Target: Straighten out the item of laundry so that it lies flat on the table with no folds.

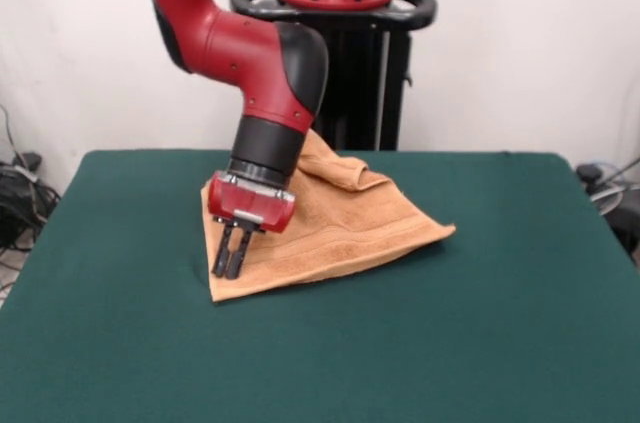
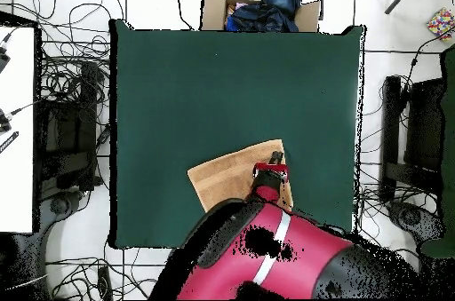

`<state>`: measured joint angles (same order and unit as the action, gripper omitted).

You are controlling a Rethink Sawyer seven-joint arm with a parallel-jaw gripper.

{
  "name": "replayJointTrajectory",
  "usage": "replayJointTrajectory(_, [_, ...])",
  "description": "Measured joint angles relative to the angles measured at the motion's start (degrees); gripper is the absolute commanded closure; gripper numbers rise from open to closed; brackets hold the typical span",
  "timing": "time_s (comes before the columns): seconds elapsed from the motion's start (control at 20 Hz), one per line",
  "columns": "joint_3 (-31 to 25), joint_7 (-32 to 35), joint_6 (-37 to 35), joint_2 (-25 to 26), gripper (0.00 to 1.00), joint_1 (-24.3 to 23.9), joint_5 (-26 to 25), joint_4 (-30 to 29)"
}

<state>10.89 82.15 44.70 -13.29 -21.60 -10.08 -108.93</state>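
The orange-tan towel (image 1: 340, 228) lies on the green table (image 1: 450, 343) near the robot's side. Its far corner is folded over on itself into a bunched flap (image 1: 342, 171), and the rest lies roughly flat with a stripe band along the near edge. My gripper (image 1: 228, 273) points down at the towel's left near corner with its fingers (image 1: 221, 251) drawn together and its tips in the cloth. In the overhead view the arm hides part of the towel (image 2: 233, 178), and the gripper (image 2: 276, 156) is at the towel's right corner. No tag shows.
The black pedestal (image 1: 365, 63) stands behind the table's far edge. In the overhead view a cardboard box with dark blue cloth (image 2: 262, 6) sits off the table's top edge. Cables and equipment (image 2: 62, 129) line both sides.
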Motion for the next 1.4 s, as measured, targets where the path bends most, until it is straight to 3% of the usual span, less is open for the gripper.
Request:
replayJointTrajectory(0.05, [0.05, 0.0, -3.75, -1.14, 1.0, 0.4, 0.06, 0.42])
replayJointTrajectory(0.25, [2.0, -0.01, -7.9, -1.55, 1.0, 3.34, 1.37, 1.73])
replayJointTrajectory(0.75, [6.29, 0.0, -7.31, 0.76, 1.0, 7.7, 1.1, 4.19])
replayJointTrajectory(1.4, [9.44, 0.0, 6.32, 6.02, 1.0, 8.04, -2.21, 5.18])
